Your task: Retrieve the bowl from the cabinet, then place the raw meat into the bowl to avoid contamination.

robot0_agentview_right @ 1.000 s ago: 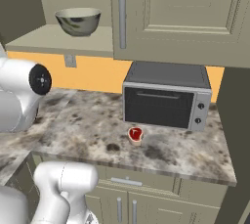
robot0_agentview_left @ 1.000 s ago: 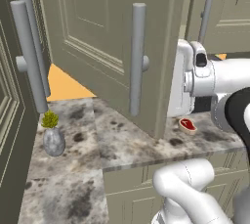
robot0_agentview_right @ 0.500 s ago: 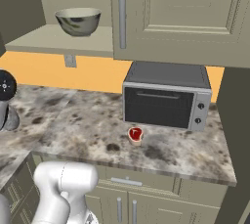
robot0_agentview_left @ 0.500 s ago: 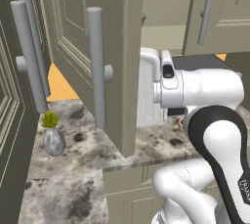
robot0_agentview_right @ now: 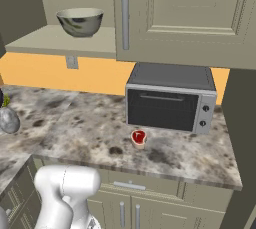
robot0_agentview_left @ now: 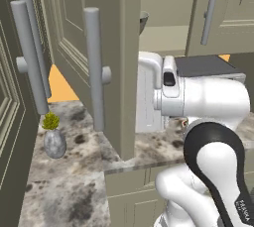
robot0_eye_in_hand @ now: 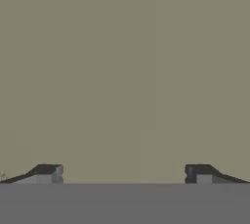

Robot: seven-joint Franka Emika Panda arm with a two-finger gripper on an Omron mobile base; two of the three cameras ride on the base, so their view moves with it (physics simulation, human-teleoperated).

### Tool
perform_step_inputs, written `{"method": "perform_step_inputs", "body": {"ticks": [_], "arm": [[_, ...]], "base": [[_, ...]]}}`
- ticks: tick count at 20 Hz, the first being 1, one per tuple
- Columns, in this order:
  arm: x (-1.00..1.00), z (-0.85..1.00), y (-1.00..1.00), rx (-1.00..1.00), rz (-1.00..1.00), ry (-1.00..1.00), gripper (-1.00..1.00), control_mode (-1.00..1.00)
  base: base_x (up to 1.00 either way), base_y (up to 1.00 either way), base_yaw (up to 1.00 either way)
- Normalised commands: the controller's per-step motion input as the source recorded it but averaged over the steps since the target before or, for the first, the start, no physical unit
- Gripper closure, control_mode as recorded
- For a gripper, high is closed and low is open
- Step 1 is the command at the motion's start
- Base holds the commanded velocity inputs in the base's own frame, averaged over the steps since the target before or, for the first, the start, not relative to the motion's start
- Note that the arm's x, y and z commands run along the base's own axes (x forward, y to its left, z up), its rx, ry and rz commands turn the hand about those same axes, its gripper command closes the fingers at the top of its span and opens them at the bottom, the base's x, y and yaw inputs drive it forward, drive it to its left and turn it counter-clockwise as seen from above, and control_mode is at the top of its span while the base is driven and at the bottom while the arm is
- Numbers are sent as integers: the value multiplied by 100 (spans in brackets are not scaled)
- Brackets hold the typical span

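Observation:
The bowl [robot0_agentview_right: 80, 21], pale with dark blotches, stands on the pale shelf [robot0_agentview_right: 55, 43] of the open cabinet; its rim [robot0_agentview_left: 144, 22] peeps past the swung-out door [robot0_agentview_left: 106, 57]. The raw meat [robot0_agentview_right: 138, 136], small and red, lies on the counter in front of the toaster oven. In the hand view my gripper [robot0_eye_in_hand: 124, 171] is open, its fingertips [robot0_eye_in_hand: 46, 171] wide apart with nothing between them, facing a flat beige surface very close up. My white arm [robot0_agentview_left: 208, 102] reaches left, its hand right behind the open door's edge.
A grey toaster oven [robot0_agentview_right: 170, 100] sits on the speckled stone counter [robot0_agentview_right: 90, 128] under the shut right door [robot0_agentview_right: 185, 18]. A small grey vase with a green plant [robot0_agentview_left: 53, 139] stands at the counter's left. Long bar handles [robot0_agentview_left: 94, 67] stick out from the doors.
The cabinet door has swung further open, toward the camera and left. My arm moved left with it and left the right base view. Bowl and meat have not moved.

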Motion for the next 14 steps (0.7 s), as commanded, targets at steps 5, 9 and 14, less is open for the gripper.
{"method": "perform_step_inputs", "body": {"ticks": [5, 9, 14], "arm": [[-2, -3, 52, -3, -7, -4, -100, -100], [0, -7, 62, -4, -7, -2, -100, -100], [5, -4, 51, -2, -6, 0, -100, -100]], "base": [[0, 0, 0], [0, 0, 0], [0, 0, 0]]}}
